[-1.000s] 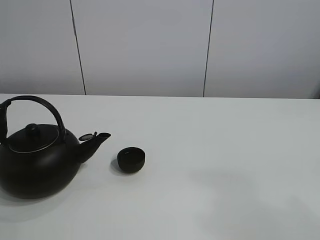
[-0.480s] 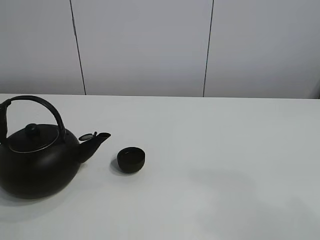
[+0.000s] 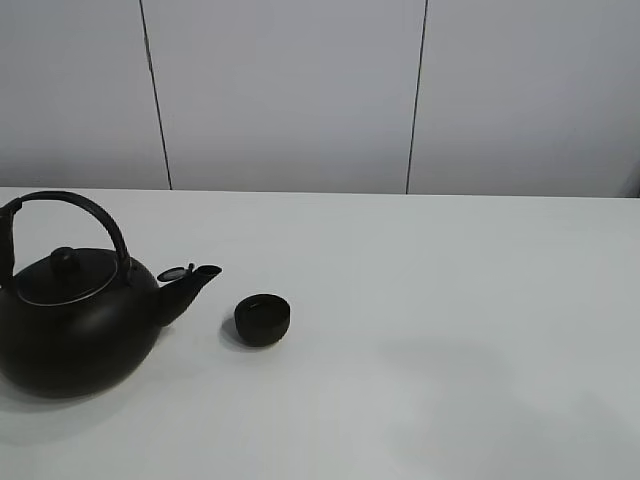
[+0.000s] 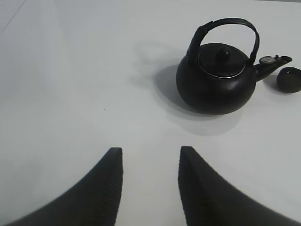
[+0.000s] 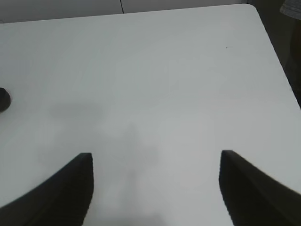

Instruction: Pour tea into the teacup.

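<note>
A small matte-black teacup (image 3: 262,319) stands on the white table, just right of the spout of a big black kettle (image 3: 75,310) with an arched handle. The kettle stands upright at the table's left. No tea shows. The left wrist view shows the kettle (image 4: 216,77) and the teacup (image 4: 289,79) ahead of my left gripper (image 4: 149,157), which is open, empty and well apart from them. My right gripper (image 5: 156,160) is wide open and empty over bare table; the teacup's edge (image 5: 3,99) shows at that view's border. Neither gripper shows in the exterior view.
The white table (image 3: 450,300) runs back to a pale panelled wall (image 3: 300,90). The right wrist view shows the table's rounded corner and edge (image 5: 273,52) with dark floor beyond.
</note>
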### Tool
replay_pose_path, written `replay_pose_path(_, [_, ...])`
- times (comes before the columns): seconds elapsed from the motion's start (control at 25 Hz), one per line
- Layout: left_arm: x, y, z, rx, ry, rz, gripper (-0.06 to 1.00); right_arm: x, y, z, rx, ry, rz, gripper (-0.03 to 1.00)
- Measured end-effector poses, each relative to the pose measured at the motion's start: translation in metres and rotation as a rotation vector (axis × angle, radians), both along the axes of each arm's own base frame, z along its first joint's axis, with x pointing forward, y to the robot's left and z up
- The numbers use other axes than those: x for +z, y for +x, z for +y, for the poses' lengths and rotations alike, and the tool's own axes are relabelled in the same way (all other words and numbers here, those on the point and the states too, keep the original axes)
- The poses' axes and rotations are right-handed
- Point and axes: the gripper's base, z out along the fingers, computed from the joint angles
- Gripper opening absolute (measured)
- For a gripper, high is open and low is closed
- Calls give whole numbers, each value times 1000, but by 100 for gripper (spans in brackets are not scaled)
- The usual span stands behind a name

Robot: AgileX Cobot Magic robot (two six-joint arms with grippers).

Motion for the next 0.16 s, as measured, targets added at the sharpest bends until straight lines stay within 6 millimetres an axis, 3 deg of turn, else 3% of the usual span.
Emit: replay_pose_path(0.16, [-3, 3, 2, -64, -11, -10, 29, 0, 0, 0, 0, 0, 0, 52])
